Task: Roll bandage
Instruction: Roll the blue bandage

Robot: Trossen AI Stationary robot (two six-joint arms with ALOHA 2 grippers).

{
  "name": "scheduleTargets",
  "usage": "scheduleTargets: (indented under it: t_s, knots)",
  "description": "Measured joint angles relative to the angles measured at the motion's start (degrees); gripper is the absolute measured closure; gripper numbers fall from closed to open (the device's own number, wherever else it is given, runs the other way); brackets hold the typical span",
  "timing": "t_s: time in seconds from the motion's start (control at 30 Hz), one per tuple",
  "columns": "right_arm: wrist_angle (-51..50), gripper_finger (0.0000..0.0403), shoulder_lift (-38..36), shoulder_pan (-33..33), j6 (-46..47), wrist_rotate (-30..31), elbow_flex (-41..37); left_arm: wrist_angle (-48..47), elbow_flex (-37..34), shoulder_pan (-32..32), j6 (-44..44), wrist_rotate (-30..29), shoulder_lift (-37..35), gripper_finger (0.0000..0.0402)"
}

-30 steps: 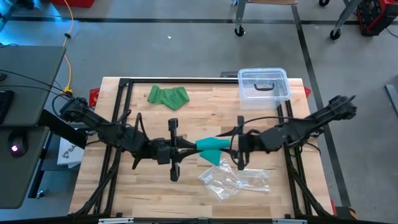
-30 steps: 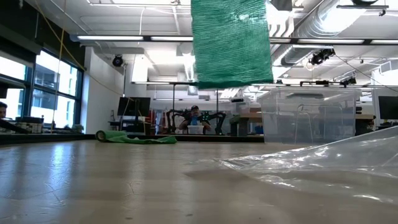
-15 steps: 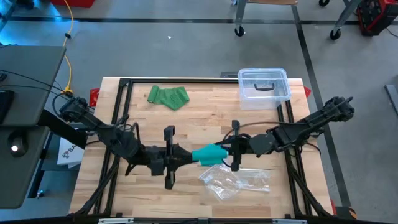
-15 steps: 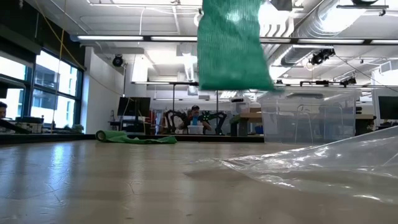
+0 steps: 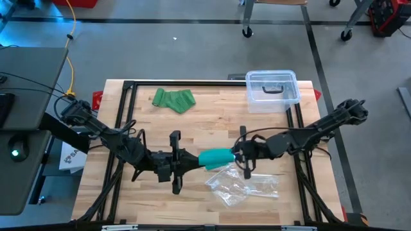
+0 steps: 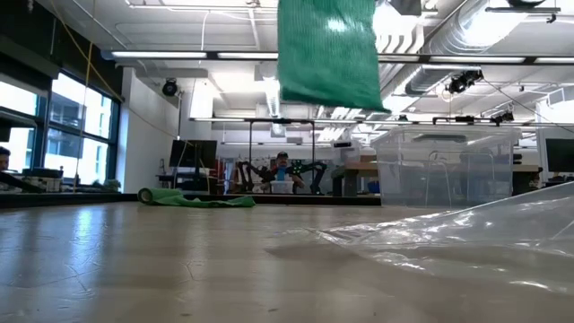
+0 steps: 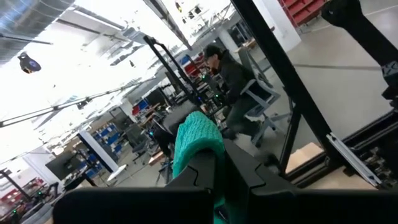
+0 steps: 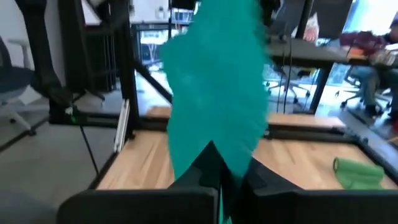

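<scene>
We see a teal-green knitted bandage (image 5: 215, 157), its weave a fine mesh, between two black grippers, the left gripper (image 5: 190, 161) and the right gripper (image 5: 236, 154). A second crumpled bandage (image 5: 173, 99) is a darker leaf green. The table (image 5: 212, 115) is pale butcher-block wood in light tan strips, framed in black metal. A clear plastic lidded box (image 5: 272, 88) has a black handle, and the crinkled plastic bag (image 5: 243, 187) is transparent with whitish glints.
</scene>
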Motion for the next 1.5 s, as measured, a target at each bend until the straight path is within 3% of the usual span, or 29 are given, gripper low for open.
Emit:
scheduleTargets:
  t_s: [0.2, 0.47, 0.6, 0.73, 0.83, 1.07, 1.33, 1.5]
  knots:
    - [-2.3, 0.0376, -2.1, 0.1, -1.8, -0.1, 0.5, 0.3, 0.0, -0.2, 0.0, -0.1, 0.0, 0.0398]
    - [-9.8, 0.0207, -4.7, 1.0, 1.2, -0.6, 0.5, 0.7, 0.0, -0.2, 0.0, -0.7, 0.0, 0.0398]
    - [-10.6, 0.0154, -6.6, 3.1, -2.3, 2.4, 0.5, 0.6, 0.0, -0.2, 0.0, -0.8, 0.0, 0.0397]
    - [-8.8, 0.0147, -9.0, 5.8, -3.0, 11.1, 0.6, 0.6, 0.0, -0.2, -0.3, -0.8, 0.0, 0.0397]
    - [-3.7, 0.0151, -7.9, 7.3, -8.6, 13.9, 0.6, 0.7, 0.0, -0.2, -0.6, -0.8, 0.0, 0.0396]
    - [10.2, 0.0155, -0.3, 7.6, -21.4, 13.9, 0.6, 0.7, 0.0, -0.2, -1.3, -0.8, 0.0, 0.0396]
    - [18.3, 0.0155, 1.1, 7.6, -23.6, 13.8, 0.6, 0.7, 0.0, -0.1, -1.5, -0.8, 0.0, 0.0396]
    - [17.3, 0.0156, 1.1, 7.6, -24.3, 11.3, 1.3, 0.6, 0.0, -0.2, -1.6, -0.8, 0.0, 0.0395]
